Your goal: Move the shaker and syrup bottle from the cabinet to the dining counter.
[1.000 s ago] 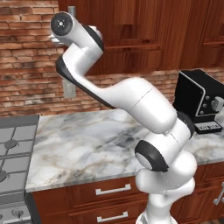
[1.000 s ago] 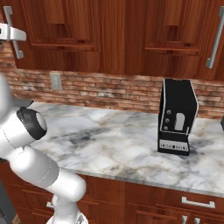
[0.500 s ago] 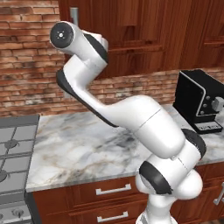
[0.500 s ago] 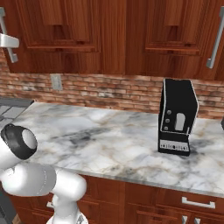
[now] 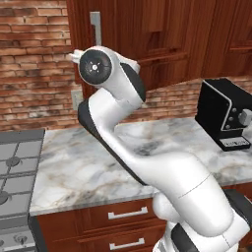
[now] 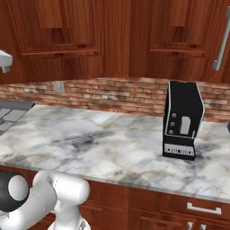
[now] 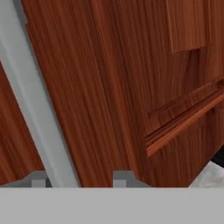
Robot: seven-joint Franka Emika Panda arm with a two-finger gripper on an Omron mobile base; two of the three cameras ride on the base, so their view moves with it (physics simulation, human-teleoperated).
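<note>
Hand view had the gripper (image 7: pixel 78 177) right at the cabinet (image 7: pixel 131 87) door, fingertips (image 7: pixel 124 177) either side of the foot of the long silver bar handle (image 7: pixel 33 100). The bar ran up and to the left between them. Jaws were still well apart, and they didn't look clamped on that handle yet, though any actual contact sat below the edge of the view.

Left base view: arm reached up to the same reddish-brown wall cabinet (image 5: pixel 147 44), wrist just below the handle (image 5: pixel 95 27), door looked partly open. Marble countertop (image 5: pixel 93 162) and black coffee machine (image 5: pixel 224 115) sat below, stove (image 5: pixel 15 172) at far left.

Risks, my read:
- Fingers were low on the bar, near its end. A pull not following the hinge arc could slide the fingers off the bottom.
- Elbow was out in front of the counter; swinging the door wide might run the arm into the door or a joint limit.
- Door opening fast could clip anything standing near the front of the shelf.

Shaker and syrup bottle: presumably behind the partly open door, so no read on their look or position. The dining counter wasn't in frame either.
</note>
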